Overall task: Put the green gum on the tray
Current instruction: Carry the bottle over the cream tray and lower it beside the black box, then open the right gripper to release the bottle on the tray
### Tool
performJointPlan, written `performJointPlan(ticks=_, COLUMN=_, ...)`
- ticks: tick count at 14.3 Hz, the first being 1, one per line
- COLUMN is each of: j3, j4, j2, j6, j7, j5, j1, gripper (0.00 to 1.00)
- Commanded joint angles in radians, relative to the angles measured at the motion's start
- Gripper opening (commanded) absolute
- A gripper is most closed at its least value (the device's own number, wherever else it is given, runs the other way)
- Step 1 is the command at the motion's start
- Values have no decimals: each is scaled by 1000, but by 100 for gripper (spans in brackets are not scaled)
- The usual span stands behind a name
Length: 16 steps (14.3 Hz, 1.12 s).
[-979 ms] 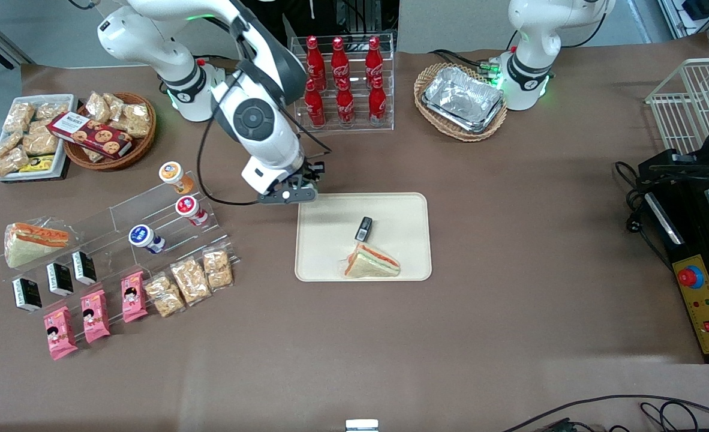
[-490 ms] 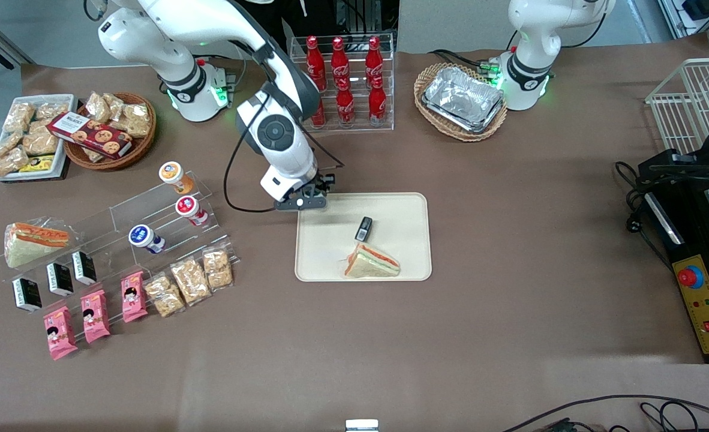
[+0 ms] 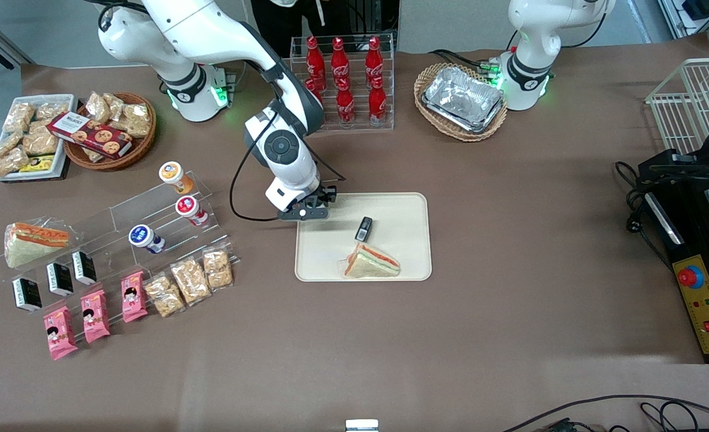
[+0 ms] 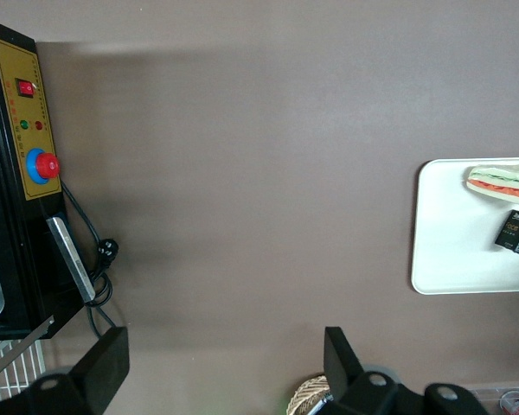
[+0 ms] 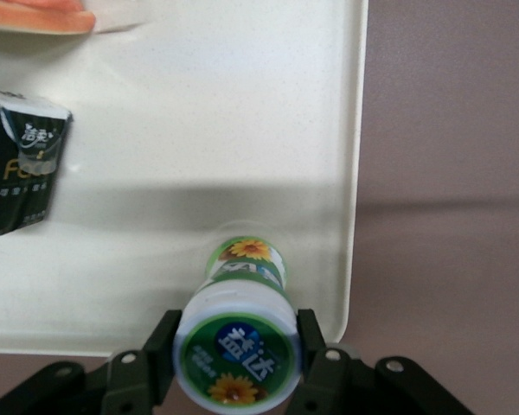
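- green gum [image 5: 236,346] clamped at the lid between both fingers of the claw [image 5: 236,353], bottle upright, its base low over the tray [image 5: 242,130]
- claw [image 3: 304,212] closed on it, over the tray [image 3: 402,207] corner farthest from the front camera, at the working arm's end
- on the tray: dark packet [image 3: 363,228] mid-tray, sandwich [image 3: 371,264] by the edge nearest the front camera
- orange-lidded bottle [image 3: 173,174], red-lidded bottle [image 3: 188,208] and blue-lidded bottle [image 3: 143,237] on the clear rack [image 3: 120,210], toward the working arm's end of the table [image 3: 510,336]

Even, bright overhead light; soft shadows. The gripper [image 5: 236,354] casts a grey band across the tray [image 5: 199,130]. The gum [image 5: 239,333] lid looks slightly blurred.
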Motion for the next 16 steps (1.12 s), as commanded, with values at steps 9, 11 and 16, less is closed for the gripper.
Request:
performJointPlan(ticks=9, j3=-20, j4=25, j2=-109, j6=-140, j7=-24, j5=17, j1=-78, gripper=99)
performJointPlan(ticks=11, j3=-21, j4=32, j2=-185, j6=-235, j7=-79, j5=16, j1=-130, gripper=99)
performJointPlan(ticks=16, j3=-21, j4=92, j2=-333, j6=-494, j7=-348, j5=8, j1=-340, gripper=100)
